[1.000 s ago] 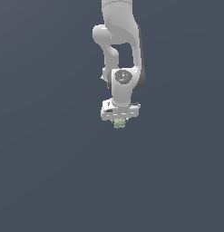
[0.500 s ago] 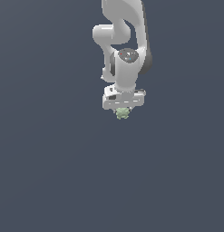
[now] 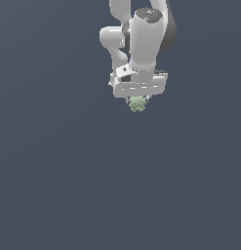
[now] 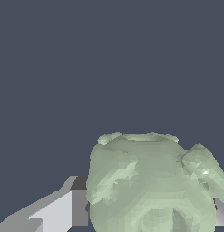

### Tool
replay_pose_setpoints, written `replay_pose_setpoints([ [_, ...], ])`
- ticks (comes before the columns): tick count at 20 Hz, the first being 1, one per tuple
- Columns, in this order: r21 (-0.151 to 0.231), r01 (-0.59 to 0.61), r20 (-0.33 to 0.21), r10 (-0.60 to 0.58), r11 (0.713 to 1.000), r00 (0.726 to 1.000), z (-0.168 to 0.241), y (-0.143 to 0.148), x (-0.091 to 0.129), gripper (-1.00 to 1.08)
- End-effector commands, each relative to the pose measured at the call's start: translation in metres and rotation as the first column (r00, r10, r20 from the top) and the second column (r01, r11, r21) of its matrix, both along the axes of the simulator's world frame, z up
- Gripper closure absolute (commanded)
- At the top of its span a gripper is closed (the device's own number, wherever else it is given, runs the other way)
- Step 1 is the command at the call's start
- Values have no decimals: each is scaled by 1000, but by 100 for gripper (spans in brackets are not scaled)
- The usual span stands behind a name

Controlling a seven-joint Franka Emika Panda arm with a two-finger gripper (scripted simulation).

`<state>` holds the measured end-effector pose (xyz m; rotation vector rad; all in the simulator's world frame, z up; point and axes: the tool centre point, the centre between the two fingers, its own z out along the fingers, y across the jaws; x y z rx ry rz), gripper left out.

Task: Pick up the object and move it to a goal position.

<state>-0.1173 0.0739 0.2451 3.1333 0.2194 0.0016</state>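
Closest in the wrist view, the knobbly pale green object point(image 4: 152, 183) sits clamped between the gripper's point(image 3: 138, 103) fingers point(image 4: 59, 210), and in the exterior view it hangs just under the white arm point(image 3: 141, 44), with open dark grey ground point(image 3: 68, 185) all around.

Exterior view: distant, faces the arm point(image 3: 141, 44).
Wrist view: close, looks past 2 fingers point(image 4: 54, 210).
Shared by 2 views: the object point(image 3: 137, 103) point(image 4: 152, 183).
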Motion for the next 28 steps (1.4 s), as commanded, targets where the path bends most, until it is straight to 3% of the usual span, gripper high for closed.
replay_pose_setpoints([
  [1, 0, 0, -1, 0, 1000, 1000, 26, 4, -4, 108],
  [16, 0, 0, -1, 0, 1000, 1000, 163, 27, -17, 108],
  [28, 0, 1, -1, -1, 1000, 1000, 202, 34, -18, 108],
])
